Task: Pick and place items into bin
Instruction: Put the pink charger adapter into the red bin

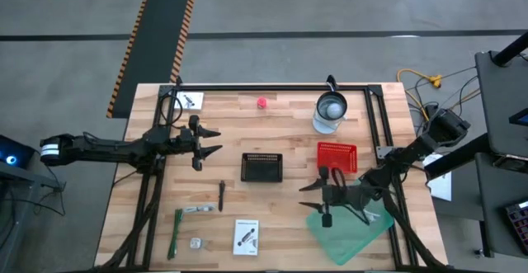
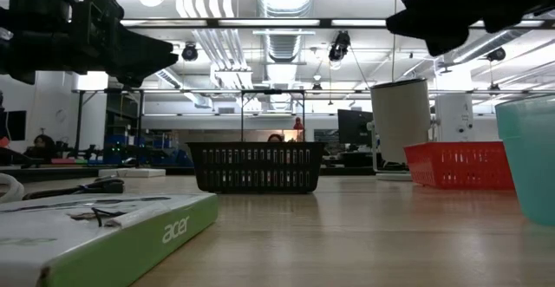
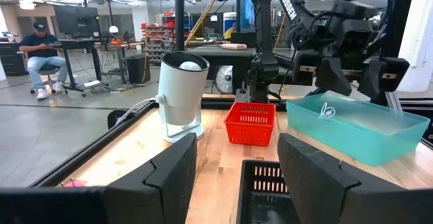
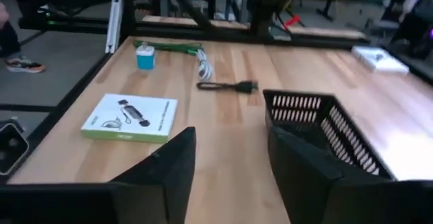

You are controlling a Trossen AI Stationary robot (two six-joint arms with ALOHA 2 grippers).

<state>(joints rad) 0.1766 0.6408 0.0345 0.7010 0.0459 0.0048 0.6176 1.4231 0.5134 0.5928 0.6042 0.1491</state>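
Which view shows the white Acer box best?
The right wrist view: the white box lies flat and whole, its printed top facing the camera. The high view shows it small, the low view only part of it, the left wrist view not at all.

Left gripper [image 1: 211, 142] and right gripper [image 1: 309, 197] both hover above the table, jaws spread

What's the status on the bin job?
Left pincer open, empty, left of black bin. Right pincer open, empty, over teal tray. Boxed card, dark stick on table. Path clear.
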